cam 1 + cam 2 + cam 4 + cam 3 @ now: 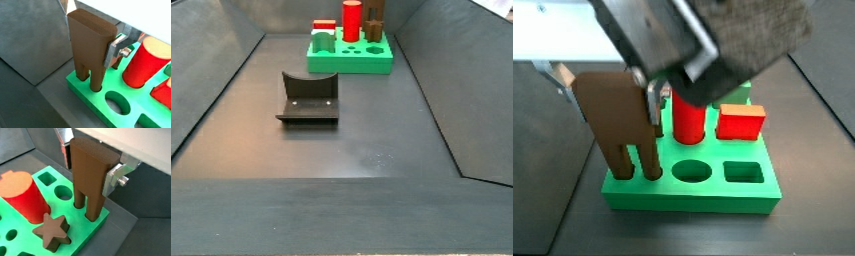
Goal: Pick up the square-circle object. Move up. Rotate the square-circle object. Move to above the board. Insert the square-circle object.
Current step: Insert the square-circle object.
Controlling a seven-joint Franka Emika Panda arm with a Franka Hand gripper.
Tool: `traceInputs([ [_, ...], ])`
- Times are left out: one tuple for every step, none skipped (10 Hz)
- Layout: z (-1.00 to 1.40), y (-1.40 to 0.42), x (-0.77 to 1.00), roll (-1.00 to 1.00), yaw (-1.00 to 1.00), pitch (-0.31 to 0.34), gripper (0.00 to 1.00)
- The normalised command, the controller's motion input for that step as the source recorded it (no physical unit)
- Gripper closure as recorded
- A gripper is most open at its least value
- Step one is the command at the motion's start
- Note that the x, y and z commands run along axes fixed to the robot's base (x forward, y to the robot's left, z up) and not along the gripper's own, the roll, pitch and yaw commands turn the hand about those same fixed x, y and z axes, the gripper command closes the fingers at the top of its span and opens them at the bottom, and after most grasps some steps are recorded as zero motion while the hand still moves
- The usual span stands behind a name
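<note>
Brown square-circle object point(90, 175) stood upright, prongs lowered into holes at the corner of the board point(100, 223) | pincer point(100, 47) clenched on its upper part | pick-up, lift, rotation, transfer judged done | insertion apparently underway, release left

Brown square-circle object point(89, 173) between the gripper's point(93, 165) silver fingers point(115, 176), over the bright green board point(73, 233) (red cylinder point(22, 195) alongside).
</note>
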Motion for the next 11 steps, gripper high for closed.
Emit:
traceInputs([
  [-0.2, -0.01, 0.0, 0.0, 0.0, 0.0, 1.0],
  [-0.43, -0.02, 0.01, 0.01, 0.0, 0.0, 1.0],
  [-0.5, -0.03, 0.1, 0.02, 0.0, 0.031, 1.0],
  [-0.52, -0.03, 0.23, 0.0, 0.0, 0.084, 1.0],
  [-0.55, -0.03, 0.21, 0.0, 0.0, 0.076, 1.0],
  [-0.56, -0.02, 0.18, 0.0, 0.0, 0.049, 1.0],
  [-0.58, 0.0, 0.11, 0.0, -0.01, 0.0, 1.0],
  [-0.58, 0.0, 0.09, 0.0, -0.04, 0.0, 1.0],
  [-0.61, 0.0, 0.0, -0.06, -0.08, -0.034, 1.0],
  [-0.25, 0.09, 0.03, -0.09, -0.02, -0.053, 1.0],
  [0.0, 0.0, 0.0, 0.0, 0.0, 0.0, 1.0],
])
